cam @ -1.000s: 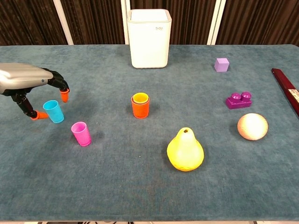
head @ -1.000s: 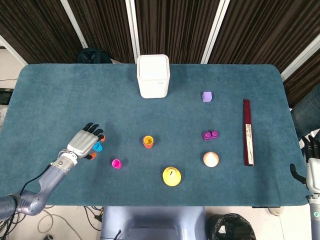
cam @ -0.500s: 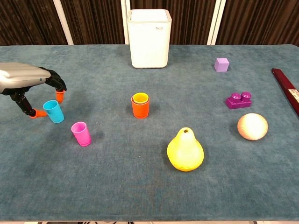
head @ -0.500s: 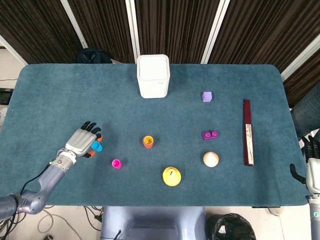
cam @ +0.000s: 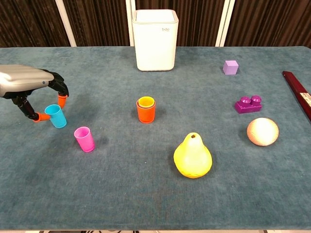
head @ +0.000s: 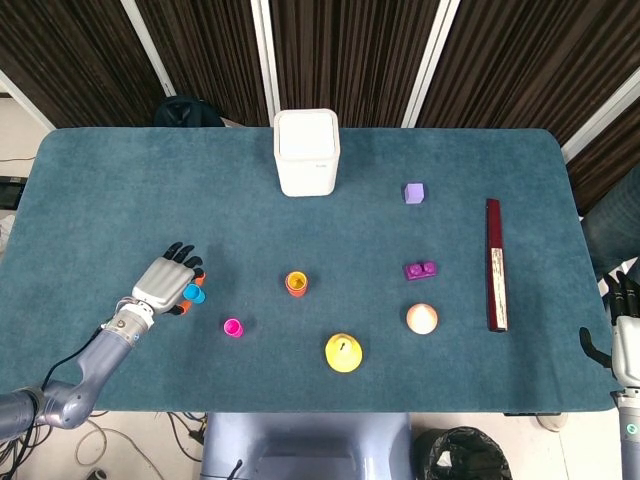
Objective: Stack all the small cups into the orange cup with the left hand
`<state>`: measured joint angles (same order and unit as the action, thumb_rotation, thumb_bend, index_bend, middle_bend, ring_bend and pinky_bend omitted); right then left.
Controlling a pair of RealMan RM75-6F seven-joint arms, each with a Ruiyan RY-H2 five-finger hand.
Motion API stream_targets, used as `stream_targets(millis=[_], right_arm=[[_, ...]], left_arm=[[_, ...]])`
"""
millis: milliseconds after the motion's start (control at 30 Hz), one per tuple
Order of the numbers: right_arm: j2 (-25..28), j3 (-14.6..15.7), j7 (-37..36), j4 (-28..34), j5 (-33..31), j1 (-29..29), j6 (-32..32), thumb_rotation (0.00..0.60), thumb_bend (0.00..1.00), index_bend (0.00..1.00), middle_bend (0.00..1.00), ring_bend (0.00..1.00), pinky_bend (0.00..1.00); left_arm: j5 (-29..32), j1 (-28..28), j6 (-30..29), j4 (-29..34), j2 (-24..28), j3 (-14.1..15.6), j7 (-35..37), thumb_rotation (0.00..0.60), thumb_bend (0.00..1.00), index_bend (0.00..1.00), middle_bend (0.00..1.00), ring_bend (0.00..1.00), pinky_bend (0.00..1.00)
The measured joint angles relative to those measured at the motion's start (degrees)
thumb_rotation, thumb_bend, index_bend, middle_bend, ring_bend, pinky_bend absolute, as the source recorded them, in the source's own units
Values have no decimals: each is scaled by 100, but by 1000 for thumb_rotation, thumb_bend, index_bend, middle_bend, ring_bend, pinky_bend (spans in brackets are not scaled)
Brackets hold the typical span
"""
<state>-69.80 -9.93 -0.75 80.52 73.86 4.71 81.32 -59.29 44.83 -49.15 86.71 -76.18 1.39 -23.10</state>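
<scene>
Since the earlier frames the left hand (cam: pixel 30 88) has been drawing in over the blue cup (cam: pixel 56 116), and its orange-tipped fingers (cam: pixel 61 99) are now closing around the cup's rim; the thumb tip is touching the cup's left side while the index finger is curling down just behind it. Whether the cup is gripped yet cannot be told. The blue cup is standing upright on the left part of the table (cam: pixel 121 194), open end up, small and tapered. Just beside it, toward the front, the pink cup (cam: pixel 84 139) is standing upright too. Well to the right, near the table's middle, the orange cup (cam: pixel 146 111) is already holding a yellow cup (cam: pixel 146 102) nested inside, its rim showing above the orange one. The right hand (head: pixel 624 300) is hanging off the table's right edge, and its fingers are too small to read.
</scene>
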Motion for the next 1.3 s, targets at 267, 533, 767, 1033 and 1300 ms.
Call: stream_targets(millis=[267, 533, 767, 1033, 1300], right_arm=[[-2, 6, -7, -1, 10, 0, -1, 600, 430, 59, 0, 63, 0], [2, -2, -21, 1, 11, -4, 13, 600, 430, 59, 0, 63, 0], [22, -24, -57, 2, 0, -20, 44, 600, 430, 59, 0, 64, 0], [35, -38, -82, -10, -19, -28, 46, 600, 430, 59, 0, 64, 0], [33, -44, -102, -41, -39, -25, 21, 600, 430, 59, 0, 64, 0]], left_arm=[[-59, 21, -68, 174, 51, -140, 29, 600, 335, 461, 216, 0, 0], [-469, 293, -306, 567, -22, -577, -40, 600, 336, 460, 218, 0, 0], [-210, 695, -132, 598, -379, -891, -370, 600, 336, 461, 219, 0, 0], [394, 1111, -3, 307, -977, -1153, -765, 600, 335, 462, 220, 0, 0], [747, 1358, -25, 36, -1275, -1319, -950, 600, 335, 462, 220, 0, 0]])
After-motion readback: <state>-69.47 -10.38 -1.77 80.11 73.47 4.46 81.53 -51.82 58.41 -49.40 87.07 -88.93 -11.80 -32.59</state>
